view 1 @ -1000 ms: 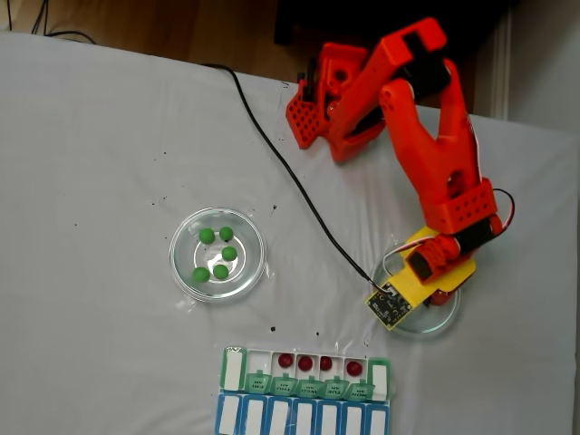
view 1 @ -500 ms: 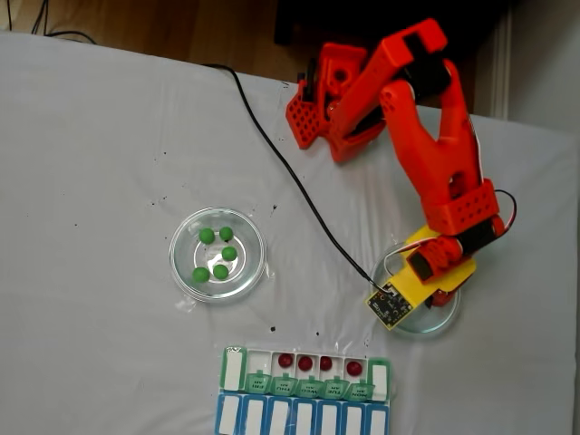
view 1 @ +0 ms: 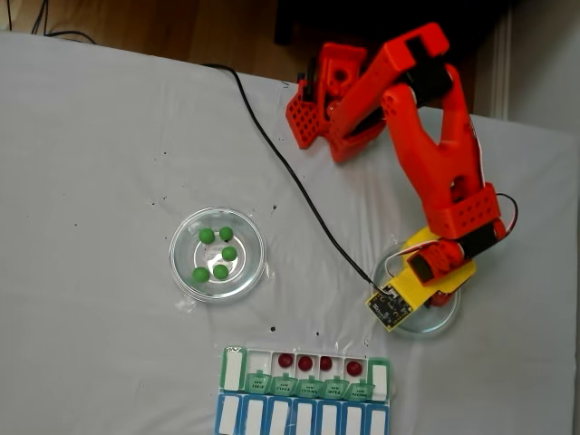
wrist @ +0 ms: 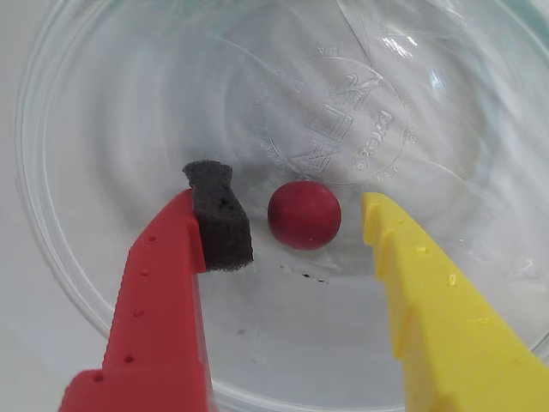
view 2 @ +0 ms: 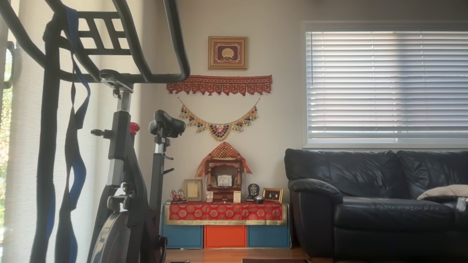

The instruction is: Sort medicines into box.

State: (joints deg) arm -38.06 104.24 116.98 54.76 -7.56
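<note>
Straddling 1 dark red ball [wrist: 304,215] in the clear dish [wrist: 103,103], your tool [wrist: 296,227] sits spread, not touching it.

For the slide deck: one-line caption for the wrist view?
Open gripper straddles a lone red ball lying in a clear glass dish, fingers not yet touching it.

Dish [wrist: 103,103]: clear, glossy, embossed base.
Red ball [wrist: 304,215]: smooth, matt.
Gripper [wrist: 300,236]: matt plastic fingers, one red, one yellow; black porous foam pad [wrist: 220,219].
Table cover [view 1: 100,154]: white cloth, creased.
Sofa [view 2: 376,204]: black glossy leather.
</note>
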